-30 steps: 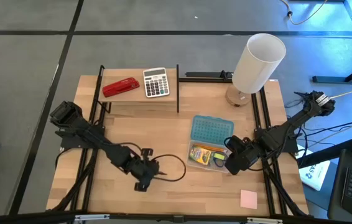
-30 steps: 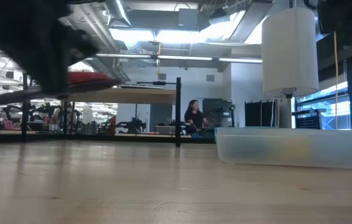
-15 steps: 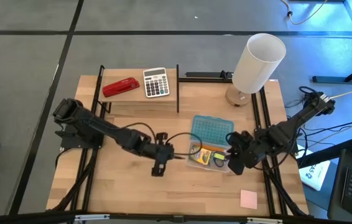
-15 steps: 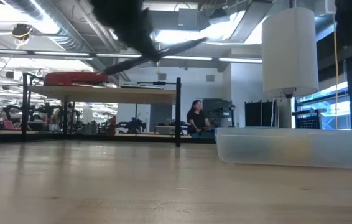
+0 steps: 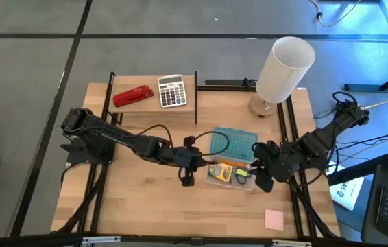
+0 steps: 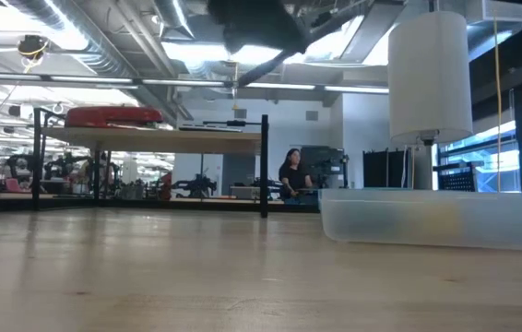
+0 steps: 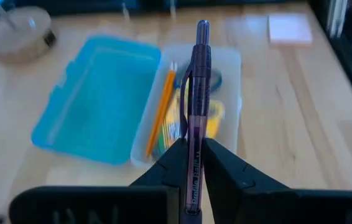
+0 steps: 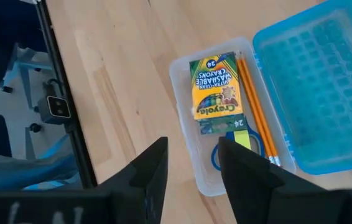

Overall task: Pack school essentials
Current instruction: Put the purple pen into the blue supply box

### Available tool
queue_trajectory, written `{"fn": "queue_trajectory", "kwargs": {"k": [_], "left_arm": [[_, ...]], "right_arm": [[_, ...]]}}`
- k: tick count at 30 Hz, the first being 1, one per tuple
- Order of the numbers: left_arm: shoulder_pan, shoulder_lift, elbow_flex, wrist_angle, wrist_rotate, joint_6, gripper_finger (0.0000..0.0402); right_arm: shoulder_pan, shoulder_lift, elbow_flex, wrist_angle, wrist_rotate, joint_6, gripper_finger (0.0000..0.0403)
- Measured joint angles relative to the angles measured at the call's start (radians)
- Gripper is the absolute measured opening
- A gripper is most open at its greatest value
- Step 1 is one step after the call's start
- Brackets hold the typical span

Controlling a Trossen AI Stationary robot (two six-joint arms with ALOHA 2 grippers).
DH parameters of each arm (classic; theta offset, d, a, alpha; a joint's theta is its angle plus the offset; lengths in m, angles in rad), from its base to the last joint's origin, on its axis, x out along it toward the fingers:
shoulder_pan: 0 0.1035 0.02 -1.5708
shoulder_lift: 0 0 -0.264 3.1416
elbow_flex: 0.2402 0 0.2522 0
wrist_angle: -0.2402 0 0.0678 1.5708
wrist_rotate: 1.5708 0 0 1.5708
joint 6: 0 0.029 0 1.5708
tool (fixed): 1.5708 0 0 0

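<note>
The purple pen (image 7: 196, 118) is clamped at a slant between the jaws of the left gripper (image 7: 191, 163), held above the table just beside the clear case (image 5: 216, 180). Inside the case the crayon box (image 8: 216, 84), orange pencils (image 8: 255, 109) and blue-handled scissors (image 8: 235, 152) are laid. The right gripper (image 8: 191, 163) is kept over the case's right end, jaws apart. The pink note pad (image 5: 273, 219) is left apart near the table's front edge.

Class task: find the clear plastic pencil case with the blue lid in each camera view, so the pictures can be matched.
High view: clear plastic pencil case, right of centre, lid open away from the front edge.
Low view: a frosted box at the right.
Left wrist view: beyond the dark purple pen held in the left gripper.
Right wrist view: centre.
Shared landmark: yellow-green crayon box inside.
</note>
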Motion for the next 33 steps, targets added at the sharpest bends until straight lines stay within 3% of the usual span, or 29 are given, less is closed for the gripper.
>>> {"fn": "queue_trajectory", "kwargs": {"k": [12, 17, 27, 33], "left_arm": [[0.021, 0.099, 0.000, 0.282, 0.004, 0.112, 0.0039], [0.022, 0.185, 0.032, 0.381, 0.050, 0.136, 0.0039], [0.040, 0.351, 0.151, 0.428, 0.155, 0.148, 0.0039], [0.043, 0.377, 0.159, 0.400, 0.161, 0.119, 0.0039]], "right_arm": [[0.000, -0.007, 0.017, -0.047, 0.000, 0.002, 0.0142], [0.000, -0.010, 0.017, -0.047, 0.001, 0.003, 0.0142], [-0.001, -0.010, 0.017, -0.067, 0.009, 0.001, 0.0142], [0.000, -0.010, 0.016, -0.072, 0.009, 0.000, 0.0142]]}}
